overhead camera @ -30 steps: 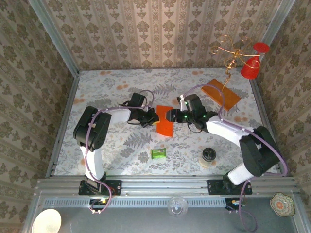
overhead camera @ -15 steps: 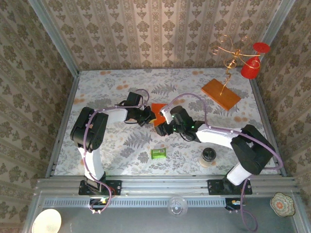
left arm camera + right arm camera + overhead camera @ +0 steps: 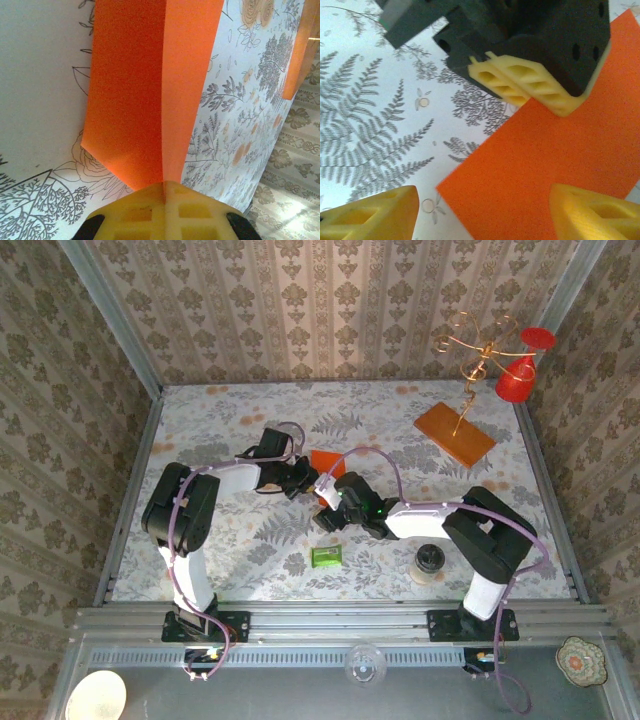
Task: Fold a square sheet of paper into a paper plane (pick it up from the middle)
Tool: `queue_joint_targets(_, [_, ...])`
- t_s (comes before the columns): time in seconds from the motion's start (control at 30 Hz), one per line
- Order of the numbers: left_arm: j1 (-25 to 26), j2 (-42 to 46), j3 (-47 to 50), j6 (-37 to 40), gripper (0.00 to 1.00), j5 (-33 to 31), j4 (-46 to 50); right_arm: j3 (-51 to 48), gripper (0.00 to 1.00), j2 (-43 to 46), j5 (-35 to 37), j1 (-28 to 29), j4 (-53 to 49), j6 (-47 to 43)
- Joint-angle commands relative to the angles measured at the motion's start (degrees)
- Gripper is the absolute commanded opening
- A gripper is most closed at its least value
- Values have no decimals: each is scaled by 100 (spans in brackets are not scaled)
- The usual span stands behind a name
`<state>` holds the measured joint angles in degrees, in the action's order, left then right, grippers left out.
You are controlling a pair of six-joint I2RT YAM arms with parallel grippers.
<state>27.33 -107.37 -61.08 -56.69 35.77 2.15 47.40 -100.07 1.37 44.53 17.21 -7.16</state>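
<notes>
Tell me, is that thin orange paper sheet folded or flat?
Folded: the thin orange paper sheet bends along a sharp ridge pinched by the left fingers.

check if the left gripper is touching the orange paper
Touching. The left wrist view shows the left gripper shut on the orange paper at its crease.

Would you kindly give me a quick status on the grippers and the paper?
Left gripper shut on the paper. Right gripper open, facing it. Paper creased, no plane yet. Green packet nearby, not touching.
</notes>
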Motion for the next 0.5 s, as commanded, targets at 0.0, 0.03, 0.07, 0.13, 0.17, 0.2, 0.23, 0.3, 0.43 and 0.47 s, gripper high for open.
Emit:
queue_joint_targets(0.0, [-26,204,46,-88,3,66,-13,-3,68,-108,428,16,495,-280])
queue_joint_targets(0.03, [-26,199,48,-88,3,70,-10,-2,66,-118,482,16,533,-319])
queue_joint_targets(0.07, [-27,199,59,-86,3,71,-8,-11,65,-122,524,12,568,-337])
queue_joint_targets(0.13, [-26,199,62,-93,3,66,-9,-44,61,-93,539,12,619,-373])
queue_joint_targets(0.17, [-31,202,61,-93,4,71,-8,-69,59,-55,532,17,636,-380])
queue_joint_targets(0.2, [-26,199,62,-88,3,71,-4,-104,57,-17,514,18,656,-382])
queue_joint_targets(0.23, [-26,193,67,-93,4,71,-2,-137,55,24,489,12,672,-378])
queue_joint_targets(0.3, [-26,182,64,-89,4,71,1,-193,49,113,436,12,674,-392])
queue_joint_targets(0.43, [-26,173,56,-71,4,71,15,-275,37,230,359,7,679,-394])
queue_joint_targets(0.47, [-31,173,53,-74,4,71,14,-283,35,242,349,2,664,-404])
